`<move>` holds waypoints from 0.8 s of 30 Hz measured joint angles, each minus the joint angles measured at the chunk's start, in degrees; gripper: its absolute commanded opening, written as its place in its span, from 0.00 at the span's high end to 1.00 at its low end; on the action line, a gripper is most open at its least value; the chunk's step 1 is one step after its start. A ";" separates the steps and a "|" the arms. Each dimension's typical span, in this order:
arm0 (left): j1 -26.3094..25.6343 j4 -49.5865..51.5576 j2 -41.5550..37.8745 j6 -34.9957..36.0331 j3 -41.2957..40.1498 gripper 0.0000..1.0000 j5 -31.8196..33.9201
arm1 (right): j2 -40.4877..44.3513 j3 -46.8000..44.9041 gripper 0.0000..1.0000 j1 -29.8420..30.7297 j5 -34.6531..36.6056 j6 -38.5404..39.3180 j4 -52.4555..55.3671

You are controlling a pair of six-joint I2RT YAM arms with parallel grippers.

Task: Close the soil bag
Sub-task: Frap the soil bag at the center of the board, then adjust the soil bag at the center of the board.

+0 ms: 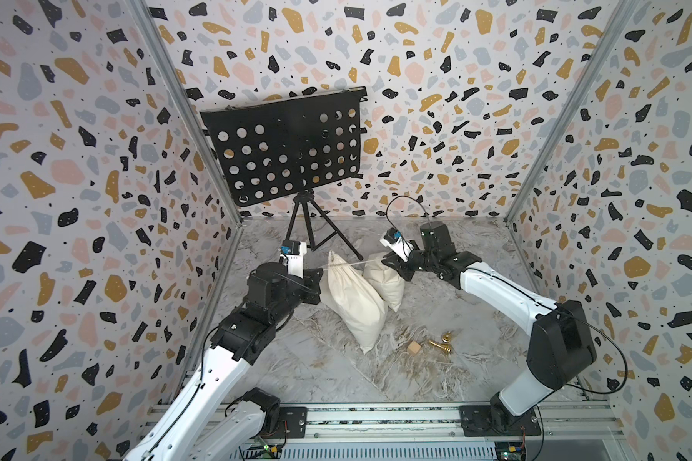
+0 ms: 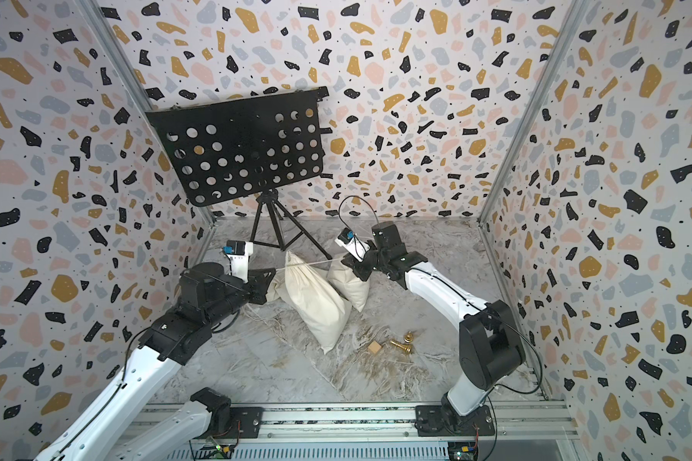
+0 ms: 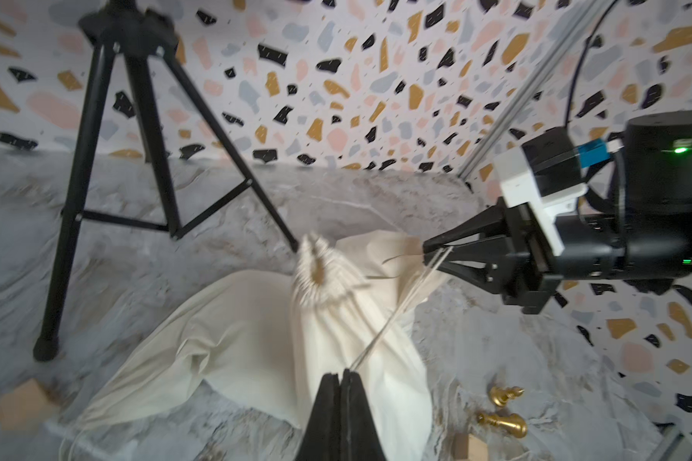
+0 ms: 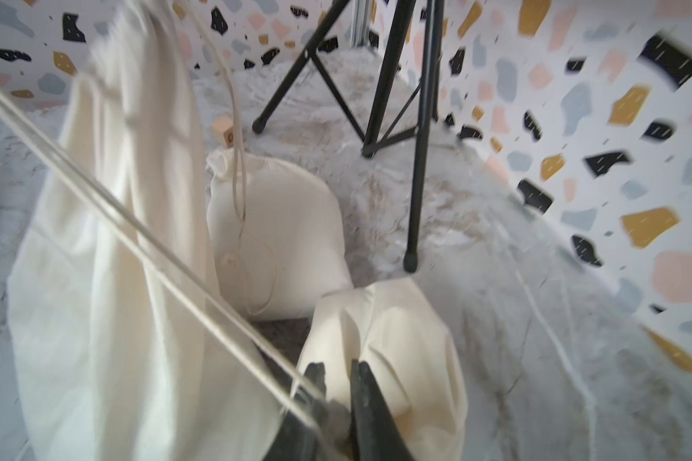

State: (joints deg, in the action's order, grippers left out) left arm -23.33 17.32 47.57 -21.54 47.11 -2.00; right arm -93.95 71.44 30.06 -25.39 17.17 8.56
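Left tool (image 3: 340, 373) of mine is pressed fully shut on the drawstring (image 1: 366, 261), which comes out between its tips and runs tight to the soil bag (image 1: 352, 303). My right tool (image 4: 336, 369) has its jaws a little apart. The drawstring lies across it, but I cannot tell if it pinches the cord or only carries it. The soil bag stands leaning in the middle of the counter (image 1: 336, 371). From its neck, the left tool is at 9 o'clock and the right tool at 3 o'clock.

I think the danger is on the right side. If the cord slips out there while the left side pulls, the pull becomes one-sided. Then the bag may tip or slide toward 9 o'clock, and the neck may loosen.

The bag is of cream cloth, long and rather slack. Its mouth (image 3: 316, 275) is gathered in many small pleats and looks nearly closed. A small brownish spot in its centre is too blurred to name.

A second cream bag (image 1: 386, 281) touches it at 3 o'clock. At 5 o'clock, well apart, lie golden chess pieces (image 1: 440, 345) and a wooden block (image 1: 414, 348). A black music stand (image 1: 288, 147) stands at 12 o'clock.
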 measured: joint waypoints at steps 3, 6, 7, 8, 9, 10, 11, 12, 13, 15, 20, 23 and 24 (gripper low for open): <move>0.61 -4.48 -0.22 -1.25 -7.91 1.00 4.42 | 0.59 -3.17 0.50 0.02 1.81 -4.00 0.22; 1.64 -8.17 -0.22 -2.25 -13.09 0.99 9.90 | 5.16 -7.34 0.29 -1.25 4.76 -7.06 -0.24; 1.90 -9.31 -0.33 -2.47 -14.43 0.92 12.26 | 7.87 -9.25 0.25 -2.01 5.81 -7.87 -0.48; 2.34 -10.19 -0.55 -2.71 -15.72 0.86 14.88 | 10.71 -11.19 0.21 -2.95 6.71 -8.33 -1.05; 2.91 -10.67 -0.92 -2.89 -16.83 0.79 16.83 | 14.32 -13.70 0.18 -4.61 7.19 -9.33 -2.32; 3.50 -11.08 -1.62 -3.13 -18.05 0.69 18.86 | 17.46 -15.96 0.14 -6.27 7.65 -10.14 -3.89; 3.98 -11.39 -2.69 -3.28 -19.23 0.56 20.57 | 20.96 -18.53 0.10 -8.39 8.74 -11.08 -5.73; 4.50 -11.74 -4.55 -3.28 -20.63 0.34 22.53 | 24.81 -21.75 0.05 -11.15 10.36 -12.57 -8.26; 4.81 -12.02 -6.49 -3.30 -21.70 0.20 23.93 | 27.08 -24.24 0.01 -13.09 12.46 -13.57 -10.49; 4.96 -12.57 -10.12 -3.06 -22.86 0.02 26.51 | 29.62 -29.14 0.01 -16.44 18.05 -15.78 -14.43; 5.79 -18.43 -14.01 0.90 -24.70 0.00 33.66 | 28.06 -42.27 0.01 -21.55 31.80 -20.68 -23.71; 8.48 -23.74 -11.56 4.37 -27.54 0.00 37.44 | 24.22 -47.04 0.01 -23.58 36.79 -22.36 -26.91; 9.75 -25.92 -9.73 5.64 -28.81 0.00 38.34 | 23.08 -47.17 0.01 -24.00 37.66 -22.47 -27.28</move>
State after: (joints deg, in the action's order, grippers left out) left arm -13.58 -8.60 37.85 -15.90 18.31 36.34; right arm -70.87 24.27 6.07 12.27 -5.30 -18.72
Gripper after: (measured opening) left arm 0.998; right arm 0.991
